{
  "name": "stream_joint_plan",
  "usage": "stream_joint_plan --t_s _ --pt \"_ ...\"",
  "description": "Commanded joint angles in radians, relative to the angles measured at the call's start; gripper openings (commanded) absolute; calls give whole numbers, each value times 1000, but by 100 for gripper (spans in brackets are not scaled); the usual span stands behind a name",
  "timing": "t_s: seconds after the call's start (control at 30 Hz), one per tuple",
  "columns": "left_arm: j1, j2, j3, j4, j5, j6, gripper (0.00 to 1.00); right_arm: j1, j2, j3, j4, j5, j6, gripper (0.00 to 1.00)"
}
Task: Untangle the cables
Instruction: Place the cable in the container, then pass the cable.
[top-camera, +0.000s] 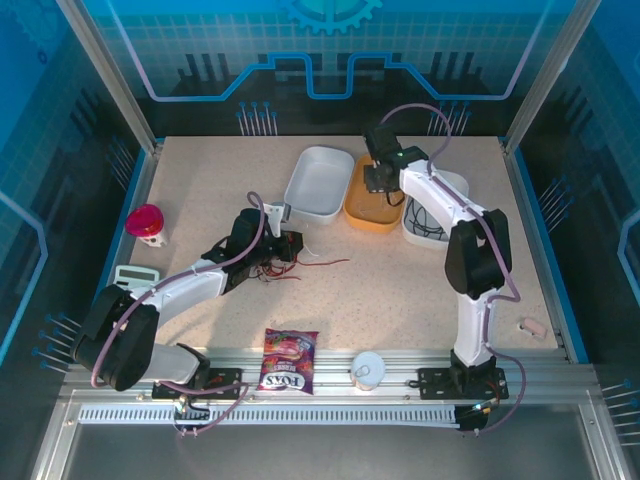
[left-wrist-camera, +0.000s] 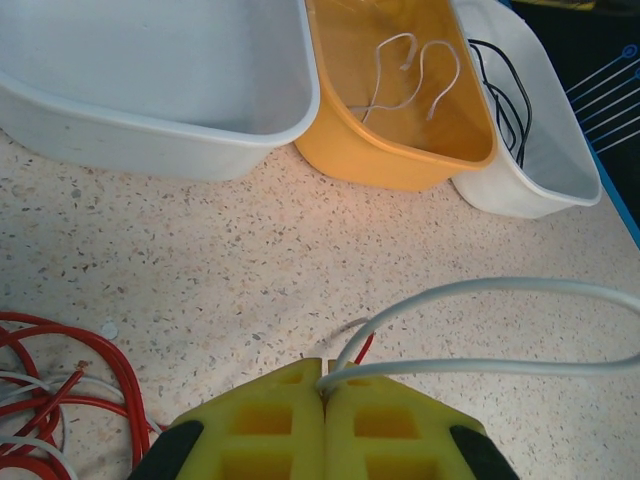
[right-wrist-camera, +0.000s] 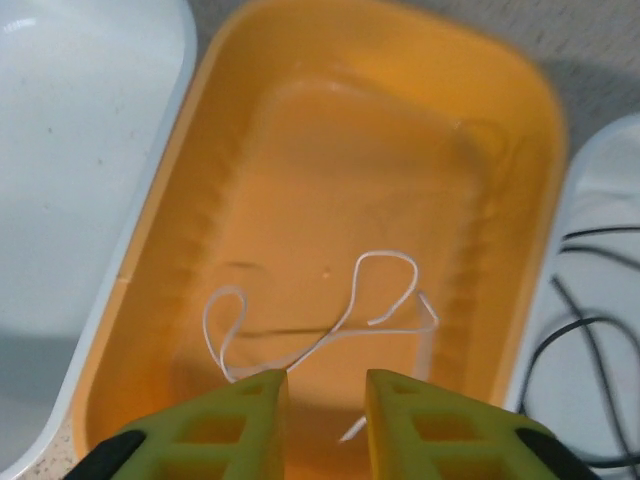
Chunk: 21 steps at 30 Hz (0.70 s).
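A white cable (left-wrist-camera: 520, 285) is pinched in the left tool (left-wrist-camera: 323, 385), whose yellow fingers are pressed together on it. The strand loops out to the right above the speckled surface (left-wrist-camera: 250, 260). Just left of that tool, a tangle of red cables (left-wrist-camera: 60, 400) with a few whitish strands mixed in rests on the surface. Another white cable (right-wrist-camera: 345, 322) lies loose on the floor of the orange bin (right-wrist-camera: 500, 150). The right tool (right-wrist-camera: 325, 395) hangs over it, its fingers a narrow gap apart and gripping nothing. Black cables (right-wrist-camera: 580, 322) lie in the white bin (right-wrist-camera: 600, 190) just right of the orange one. A second white bin (right-wrist-camera: 80, 150) stands just beside the orange bin on its left.
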Motion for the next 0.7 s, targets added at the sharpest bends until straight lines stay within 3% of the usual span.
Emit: stream_joint_plan --t_s 0.0,0.17,0.4,0.53,0.67 --pt "5 2 5 17 37 -13 0 -9 -10 -24 -18 -78 13 33" --pt "6 1 3 34 67 23 0 -10 -90 -64 -28 -139 16 45" --pt "2 0 -21 121 134 135 0 27 -264 -197 31 -362 111 50" --pt "1 12 -21 157 146 164 0 94 -355 -277 100 -459 168 51" --pt "1 31 -11 176 152 170 0 185 -414 -327 144 -461 201 51"
